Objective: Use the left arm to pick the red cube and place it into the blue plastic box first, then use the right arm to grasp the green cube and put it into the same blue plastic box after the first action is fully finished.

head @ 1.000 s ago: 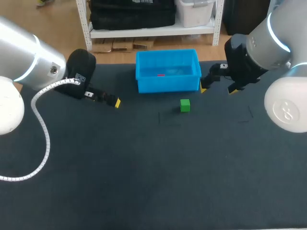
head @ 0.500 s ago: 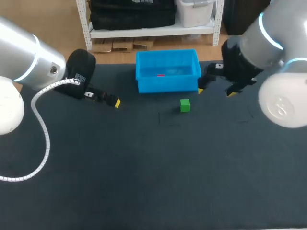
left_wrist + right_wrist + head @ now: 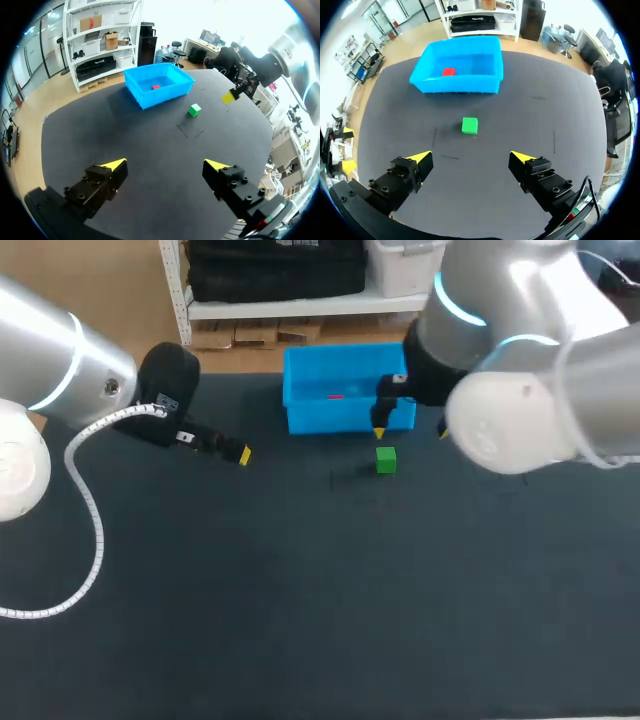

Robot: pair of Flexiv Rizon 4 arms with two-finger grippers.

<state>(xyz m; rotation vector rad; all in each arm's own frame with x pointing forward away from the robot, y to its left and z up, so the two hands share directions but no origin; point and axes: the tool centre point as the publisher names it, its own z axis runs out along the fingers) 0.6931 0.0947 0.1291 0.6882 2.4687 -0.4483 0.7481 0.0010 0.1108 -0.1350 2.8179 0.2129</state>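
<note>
Head view: the blue plastic box (image 3: 345, 418) lies with its long axis left-right at the dark table's (image 3: 300, 590) far edge, red cube (image 3: 335, 396) inside and green cube (image 3: 386, 460) just nearer. Left wrist view: the left gripper (image 3: 166, 165) is spread wide and empty. Right wrist view: the right gripper (image 3: 471, 156) is spread wide, with the green cube ahead of it.

I can read no text, number or sign in any view. In the head view, a small white label (image 3: 164, 401) sits on the black wrist housing (image 3: 172, 375) well behind the left gripper (image 3: 240, 452). A second white tag (image 3: 185, 437) sits just behind that gripper's fingers. The print on both is too small to make out.
</note>
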